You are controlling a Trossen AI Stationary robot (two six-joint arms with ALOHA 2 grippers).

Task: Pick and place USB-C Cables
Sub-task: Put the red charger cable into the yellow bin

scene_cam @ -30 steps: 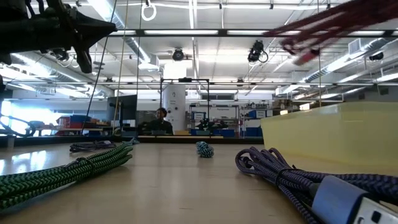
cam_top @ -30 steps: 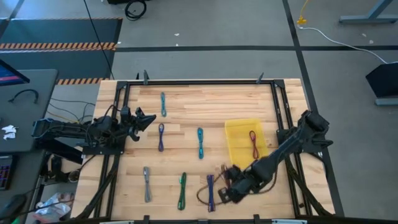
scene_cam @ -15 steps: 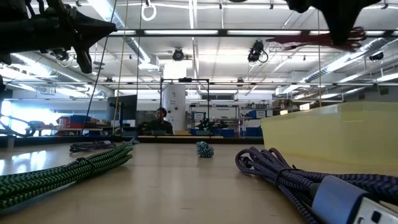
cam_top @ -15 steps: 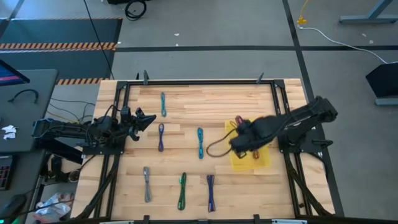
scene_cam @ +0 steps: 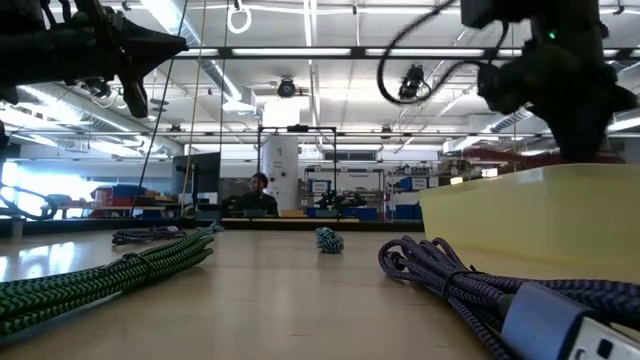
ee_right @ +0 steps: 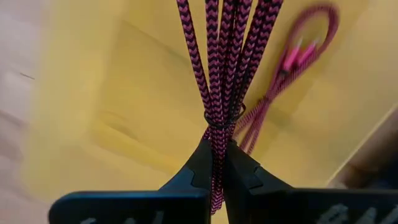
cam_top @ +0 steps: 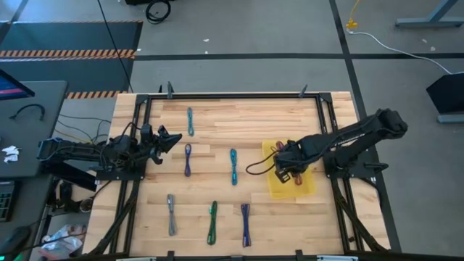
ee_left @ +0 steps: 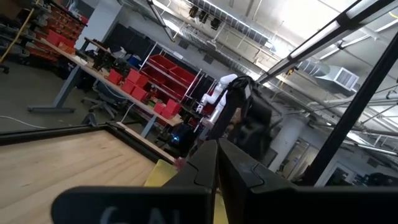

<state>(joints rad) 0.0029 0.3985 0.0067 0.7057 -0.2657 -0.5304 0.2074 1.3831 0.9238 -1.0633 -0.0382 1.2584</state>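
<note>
Above the wooden table hang two arms. No writing is legible. Yellow tray — one maroon cable inside; right gripper over it, clamped on a second maroon bundle. Six cables lie on the table. Left gripper — jaws together, at the table's left.

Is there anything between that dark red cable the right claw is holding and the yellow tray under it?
Nothing visible. The right gripper holds the maroon cable bundle directly over the yellow tray; only another red cable lies in the tray, off to one side.
</note>
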